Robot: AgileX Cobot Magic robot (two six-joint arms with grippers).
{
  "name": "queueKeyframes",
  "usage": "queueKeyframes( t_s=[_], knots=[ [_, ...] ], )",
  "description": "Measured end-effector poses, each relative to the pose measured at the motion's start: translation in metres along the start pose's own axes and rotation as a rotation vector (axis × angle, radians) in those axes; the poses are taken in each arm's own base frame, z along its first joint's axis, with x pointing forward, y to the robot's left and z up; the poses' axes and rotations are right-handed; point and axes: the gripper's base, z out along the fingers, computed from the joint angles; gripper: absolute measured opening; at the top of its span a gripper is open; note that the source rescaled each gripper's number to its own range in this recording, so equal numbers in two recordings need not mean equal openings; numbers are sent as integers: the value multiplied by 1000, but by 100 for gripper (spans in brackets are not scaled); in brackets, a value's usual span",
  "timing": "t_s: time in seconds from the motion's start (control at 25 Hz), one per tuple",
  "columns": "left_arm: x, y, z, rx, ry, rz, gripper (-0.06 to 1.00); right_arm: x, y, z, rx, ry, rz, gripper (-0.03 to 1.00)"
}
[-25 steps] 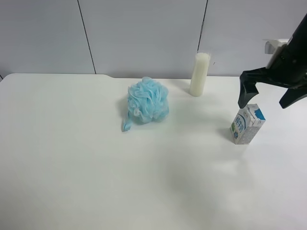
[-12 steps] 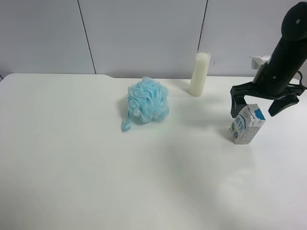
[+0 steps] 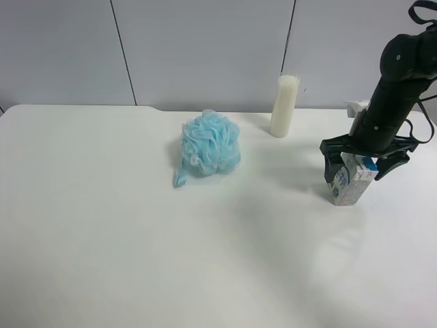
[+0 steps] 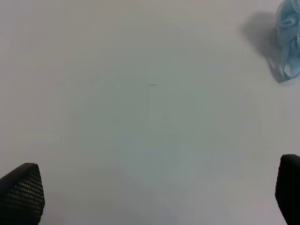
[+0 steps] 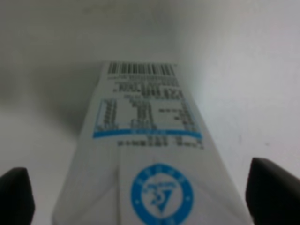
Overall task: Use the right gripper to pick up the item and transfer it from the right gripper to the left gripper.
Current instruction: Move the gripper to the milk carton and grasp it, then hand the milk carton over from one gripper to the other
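The milk carton (image 3: 351,183), white with blue trim and a green patch, stands upright on the white table at the exterior high view's right. My right gripper (image 3: 362,166) is open and lowered around its top, one finger on each side, not closed on it. In the right wrist view the carton (image 5: 147,159) fills the middle between the two fingertips (image 5: 269,190). My left gripper (image 4: 154,197) is open and empty above bare table; it is out of the exterior high view.
A fluffy light-blue bath pouf (image 3: 209,145) lies at the table's middle back; its edge shows in the left wrist view (image 4: 289,35). A tall cream-white cylinder (image 3: 284,106) stands behind, near the wall, left of the carton.
My right gripper has come down from above and to the right of the carton and now straddles its top, still open. The carton has not moved.
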Motion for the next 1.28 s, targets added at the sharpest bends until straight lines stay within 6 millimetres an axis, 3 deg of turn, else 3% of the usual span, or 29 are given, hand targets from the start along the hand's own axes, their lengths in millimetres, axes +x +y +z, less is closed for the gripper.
queueKeyframes(
  t_s=[0.16,0.28,0.32,0.72,1.28],
  knots=[
    [0,0,0,0,0,0,100,-1,0,3,0,-3,0,48],
    [0,0,0,0,0,0,100,-2,0,3,-1,-13,-1,17],
    [0,0,0,0,0,0,100,-2,0,3,3,-15,-8,2],
    [0,0,0,0,0,0,100,1,0,-7,-5,-13,-22,0],
    [0,0,0,0,0,0,100,44,7,-112,-99,-174,-58,0]
  ],
)
